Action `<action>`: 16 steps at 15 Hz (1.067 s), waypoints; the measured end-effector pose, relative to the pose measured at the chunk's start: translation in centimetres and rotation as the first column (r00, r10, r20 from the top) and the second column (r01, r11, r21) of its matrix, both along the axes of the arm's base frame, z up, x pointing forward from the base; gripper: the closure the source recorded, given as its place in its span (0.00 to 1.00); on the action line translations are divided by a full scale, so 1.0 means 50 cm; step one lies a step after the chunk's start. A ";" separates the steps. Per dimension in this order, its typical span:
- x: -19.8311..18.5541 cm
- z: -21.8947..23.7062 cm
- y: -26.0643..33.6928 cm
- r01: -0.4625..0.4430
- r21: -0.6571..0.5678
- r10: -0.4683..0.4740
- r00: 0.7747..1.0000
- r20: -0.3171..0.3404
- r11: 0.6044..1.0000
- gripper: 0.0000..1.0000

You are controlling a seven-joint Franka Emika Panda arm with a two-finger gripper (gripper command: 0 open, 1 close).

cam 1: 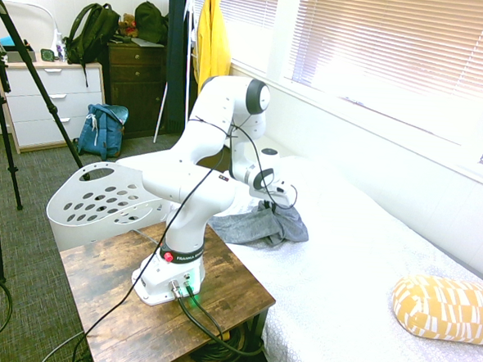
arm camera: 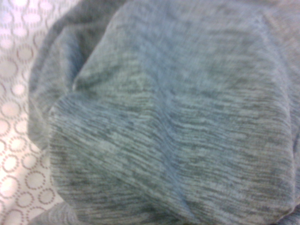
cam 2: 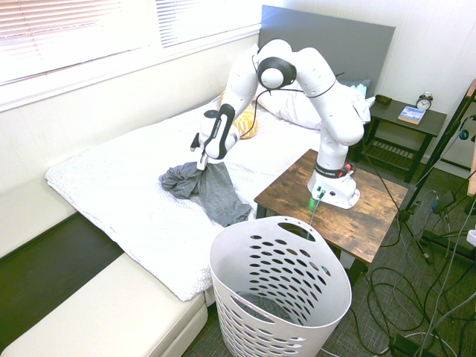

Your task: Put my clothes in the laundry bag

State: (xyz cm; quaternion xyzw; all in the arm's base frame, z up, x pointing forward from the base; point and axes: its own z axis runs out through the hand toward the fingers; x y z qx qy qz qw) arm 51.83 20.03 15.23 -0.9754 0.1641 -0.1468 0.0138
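Fingers (cam 2: 202,161) pinched tight on the blue-grey clothes (cam 2: 212,190), fabric peaked above white bedspread (cam 2: 111,186), laundry basket (cam 2: 279,297) nearby

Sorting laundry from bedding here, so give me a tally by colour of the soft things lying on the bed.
Blue-grey: 1, the garment, pinched by the gripper
Mustard yellow: 1, the patterned pillow
White: 1, the pillow by the headboard
Blue: 1, another pillow by the headboard
Total: 4

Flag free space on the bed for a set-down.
Bare bedspread between grey garment and mustard pillow; also the bed end left of the garment in the second exterior view. Crowded near the gripper, shut on the garment.
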 end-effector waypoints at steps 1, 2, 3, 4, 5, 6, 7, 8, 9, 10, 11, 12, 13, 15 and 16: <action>-0.007 0.060 0.017 -0.002 0.012 0.002 1.000 0.019 1.000 1.00; -0.017 0.118 0.029 -0.005 0.022 0.004 0.999 0.040 1.000 1.00; -0.027 0.171 0.039 -0.007 0.029 0.005 0.998 0.059 1.000 1.00; -0.039 0.223 0.048 -0.007 0.033 0.004 0.997 0.076 0.999 1.00; -0.049 0.272 0.058 -0.004 0.037 0.001 0.996 0.086 0.999 1.00; -0.059 0.322 0.071 -0.006 0.042 0.002 0.996 0.091 0.999 1.00; -0.068 0.371 0.086 -0.009 0.046 0.005 0.996 0.091 0.999 1.00; -0.077 0.418 0.110 -0.014 0.046 0.010 0.996 0.092 0.999 1.00; -0.091 0.465 0.146 -0.024 0.041 0.020 0.995 0.095 0.999 1.00; -0.114 0.515 0.191 -0.037 0.034 0.033 0.994 0.104 0.999 1.00; -0.151 0.569 0.240 -0.047 0.027 0.044 0.992 0.118 0.999 1.00; -0.204 0.624 0.284 -0.060 0.028 0.056 0.990 0.131 0.998 1.00; -0.271 0.680 0.324 -0.080 0.033 0.075 0.988 0.135 0.996 1.00; -0.433 0.794 0.375 -0.128 0.048 0.121 0.984 0.131 0.991 1.00; -0.522 0.853 0.388 -0.151 0.052 0.143 0.981 0.134 0.987 1.00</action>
